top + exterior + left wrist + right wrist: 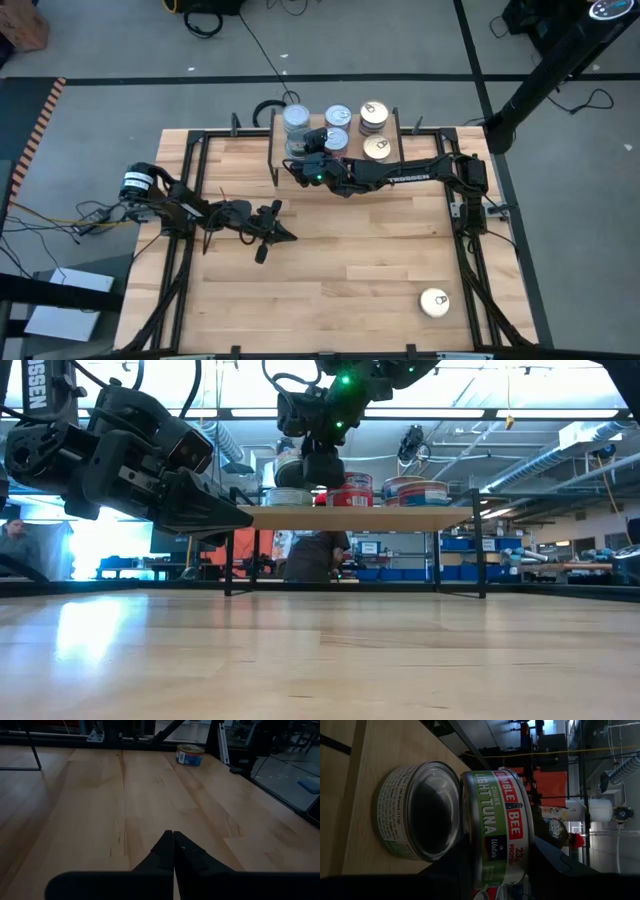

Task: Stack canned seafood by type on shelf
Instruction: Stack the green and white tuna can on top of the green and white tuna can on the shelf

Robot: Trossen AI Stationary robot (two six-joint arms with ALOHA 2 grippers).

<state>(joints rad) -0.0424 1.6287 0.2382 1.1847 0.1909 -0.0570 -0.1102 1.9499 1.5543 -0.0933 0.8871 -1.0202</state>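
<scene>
Right gripper (300,158) — over the shelf's (395,150) left end, fingers half parted and closed on a green-labelled tuna tin (497,827) gripped by its sides. In the right wrist view this tin sits tilted against, and touching the top rim of, a second tin (415,812) resting on the shelf board. In the low view the gripper (322,465) hangs just above the silver tin stack (288,495) at that end.

Shelf — a light-wood board on black wire legs at the table's (350,260) far edge. From above it also carries two silver-blue tins (337,128) near the middle and two gold-topped ones (375,130) to the right; the low view shows a red-labelled tin (350,490) and stacked tins (418,491) along the board.

One tin (434,302) lies apart on the table, near the right front corner.

Left gripper (283,236) — fingers pressed together, holding nothing, low over the table's left middle.

A person (316,555) stands behind the shelf.
</scene>
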